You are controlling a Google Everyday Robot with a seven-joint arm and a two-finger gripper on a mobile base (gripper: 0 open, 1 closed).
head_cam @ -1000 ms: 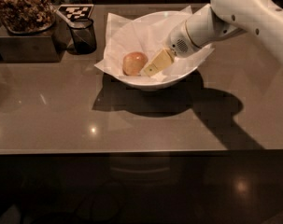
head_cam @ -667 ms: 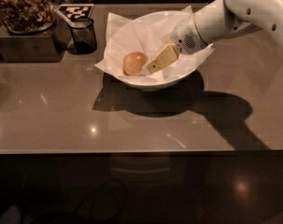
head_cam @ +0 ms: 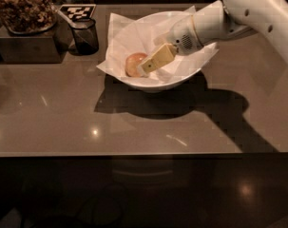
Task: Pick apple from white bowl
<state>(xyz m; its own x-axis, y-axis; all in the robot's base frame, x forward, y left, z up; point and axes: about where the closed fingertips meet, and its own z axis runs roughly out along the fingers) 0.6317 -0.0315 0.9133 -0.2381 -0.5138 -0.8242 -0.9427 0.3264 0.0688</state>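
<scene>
The apple (head_cam: 133, 62), small, reddish-orange with a paler patch, lies in the left part of the white bowl (head_cam: 158, 83), on crumpled white paper. The bowl stands on the brown table, at the middle back. My gripper (head_cam: 146, 69) reaches down into the bowl from the right on the white arm (head_cam: 257, 13). Its yellowish tip touches the apple's right side and covers part of it.
A small dark glass cup (head_cam: 84, 36) stands left of the bowl. Behind it lies a black-and-white marker tag (head_cam: 77, 10). A dark box (head_cam: 24, 49) holding a tray of brown snacks (head_cam: 21, 6) is at the far left. The table's front edge (head_cam: 143, 153) runs across the view.
The gripper's tip has slid a little to the left, closer against the apple. The upper arm has swung up and to the right. The apple and bowl have stayed put.
</scene>
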